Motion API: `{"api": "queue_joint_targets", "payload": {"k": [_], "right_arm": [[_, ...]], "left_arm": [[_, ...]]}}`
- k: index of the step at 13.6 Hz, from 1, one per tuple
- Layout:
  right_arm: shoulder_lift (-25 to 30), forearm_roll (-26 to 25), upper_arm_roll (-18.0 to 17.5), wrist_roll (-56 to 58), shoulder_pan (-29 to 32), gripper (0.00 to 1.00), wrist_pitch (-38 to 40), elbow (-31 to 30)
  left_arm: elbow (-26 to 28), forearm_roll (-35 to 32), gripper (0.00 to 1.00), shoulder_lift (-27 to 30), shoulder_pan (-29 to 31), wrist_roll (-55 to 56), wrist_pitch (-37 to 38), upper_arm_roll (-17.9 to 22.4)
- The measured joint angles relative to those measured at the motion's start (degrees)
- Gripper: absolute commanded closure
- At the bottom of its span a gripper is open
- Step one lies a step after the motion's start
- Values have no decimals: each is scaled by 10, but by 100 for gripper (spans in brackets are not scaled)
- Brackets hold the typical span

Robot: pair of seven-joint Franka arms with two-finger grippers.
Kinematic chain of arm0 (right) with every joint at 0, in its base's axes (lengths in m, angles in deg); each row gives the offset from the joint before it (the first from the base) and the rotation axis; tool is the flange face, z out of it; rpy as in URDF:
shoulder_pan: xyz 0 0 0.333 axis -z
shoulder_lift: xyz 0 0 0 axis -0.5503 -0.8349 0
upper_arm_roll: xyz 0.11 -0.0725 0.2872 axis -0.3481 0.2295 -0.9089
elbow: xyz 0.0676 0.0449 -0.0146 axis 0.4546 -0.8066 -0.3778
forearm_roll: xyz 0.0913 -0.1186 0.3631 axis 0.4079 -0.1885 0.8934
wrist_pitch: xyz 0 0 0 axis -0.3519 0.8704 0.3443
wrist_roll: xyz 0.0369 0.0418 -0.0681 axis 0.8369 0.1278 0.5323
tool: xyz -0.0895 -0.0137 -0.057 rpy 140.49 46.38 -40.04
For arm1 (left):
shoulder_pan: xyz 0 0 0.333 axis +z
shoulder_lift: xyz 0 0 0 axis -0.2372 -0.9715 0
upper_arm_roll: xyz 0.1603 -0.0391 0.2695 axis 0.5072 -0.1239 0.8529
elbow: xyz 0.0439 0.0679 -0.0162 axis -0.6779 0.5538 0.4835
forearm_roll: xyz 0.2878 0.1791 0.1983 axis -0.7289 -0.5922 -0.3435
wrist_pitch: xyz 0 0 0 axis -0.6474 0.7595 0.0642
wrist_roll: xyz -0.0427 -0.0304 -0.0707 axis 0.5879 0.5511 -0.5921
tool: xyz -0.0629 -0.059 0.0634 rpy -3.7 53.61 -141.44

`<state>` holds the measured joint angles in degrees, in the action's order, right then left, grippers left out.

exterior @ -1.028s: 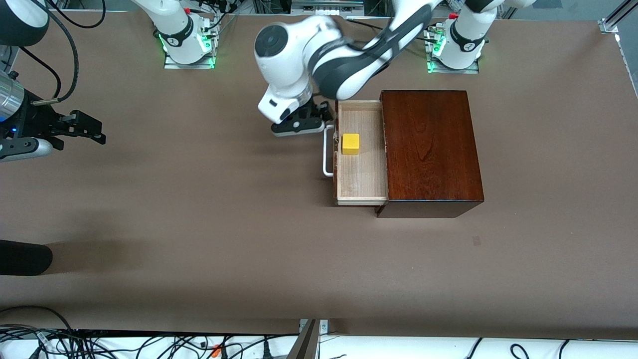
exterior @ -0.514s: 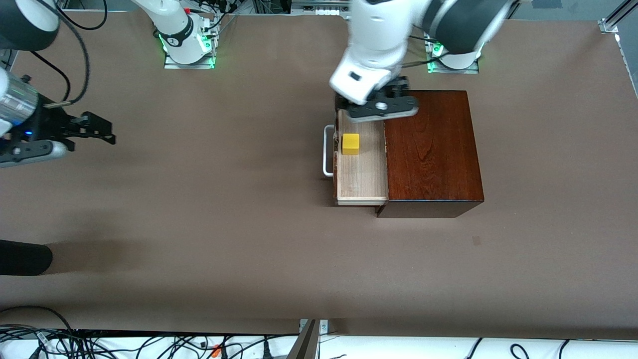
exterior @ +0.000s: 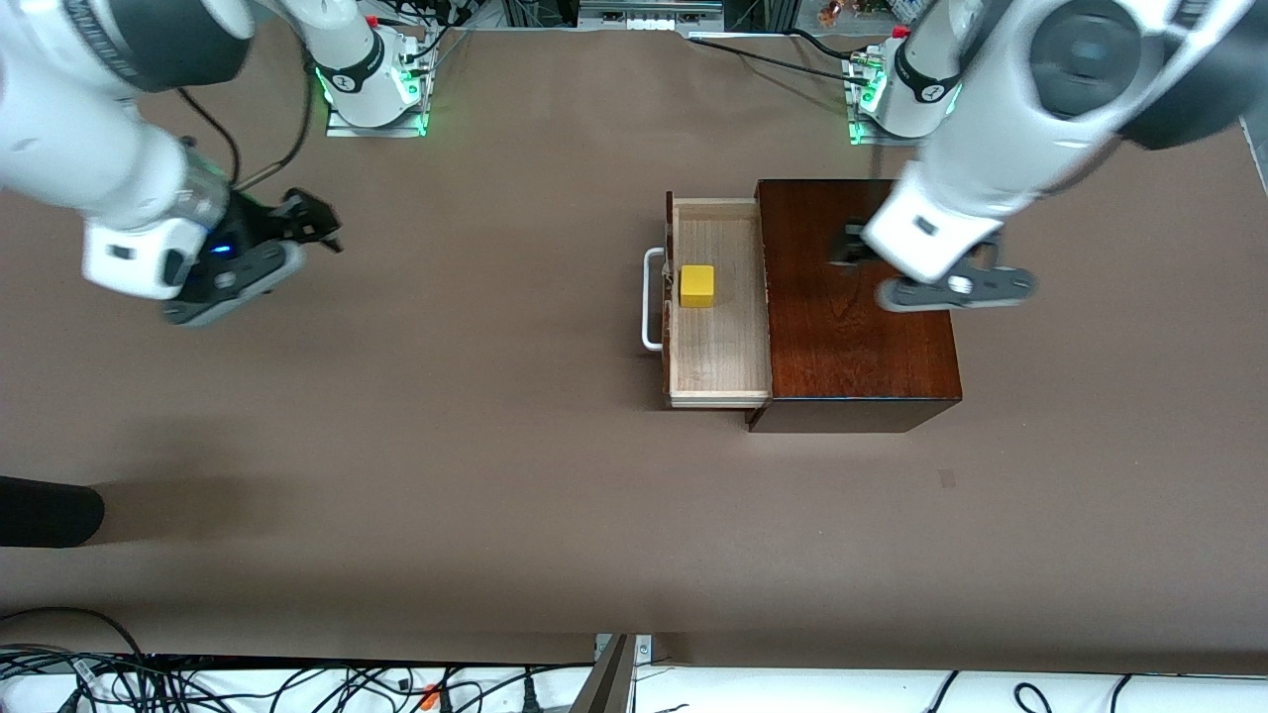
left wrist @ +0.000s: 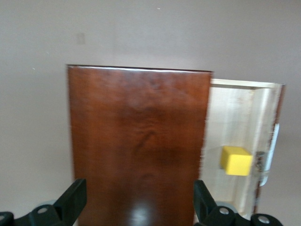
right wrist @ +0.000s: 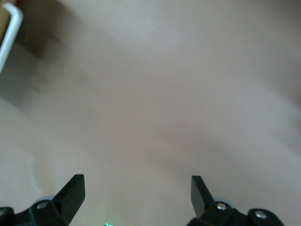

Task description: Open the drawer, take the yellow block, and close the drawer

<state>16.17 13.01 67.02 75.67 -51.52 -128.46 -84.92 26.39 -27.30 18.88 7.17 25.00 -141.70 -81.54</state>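
Note:
The drawer (exterior: pixel 718 347) stands pulled out of the mahogany box (exterior: pixel 857 297), its white handle (exterior: pixel 649 297) facing the right arm's end of the table. A yellow block (exterior: pixel 696 285) lies in the drawer near the handle, untouched. It also shows in the left wrist view as the block (left wrist: pixel 236 160), beside the box top (left wrist: pixel 138 132). My left gripper (left wrist: pixel 138 194) is open and empty, up in the air over the box top. My right gripper (exterior: pixel 315 224) hangs open and empty over bare table toward the right arm's end. Its wrist view catches the handle (right wrist: pixel 10 35) at the picture's edge.
A dark rounded object (exterior: pixel 45 510) juts in at the right arm's end of the table. Cables (exterior: pixel 297 683) lie along the table edge nearest the front camera. Bare brown table surrounds the box.
My left arm has swung from beside the drawer handle, across the drawer, to over the box top. My right gripper has moved in from the table's end toward the drawer. The block has not moved.

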Motion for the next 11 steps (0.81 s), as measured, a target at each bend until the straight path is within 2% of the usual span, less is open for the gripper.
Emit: {"api": "queue_joint_targets", "payload": {"k": [3, 5, 9, 11], "right_arm": [[-23, 1, -4, 23, -82, 0, -24, 8], [-50, 1, -5, 31, -136, 0, -43, 34], [-121, 1, -5, 103, -202, 0, -82, 100], [-154, 1, -6, 130, -237, 0, -132, 111]], "left_arm": [[44, 41, 0, 55, -1, -123, 0, 112], [65, 45, 0, 80, -1, -170, 0, 154], [87, 33, 0, 89, -2, -199, -19, 166], [97, 11, 0, 90, -5, -202, -31, 164]]}}
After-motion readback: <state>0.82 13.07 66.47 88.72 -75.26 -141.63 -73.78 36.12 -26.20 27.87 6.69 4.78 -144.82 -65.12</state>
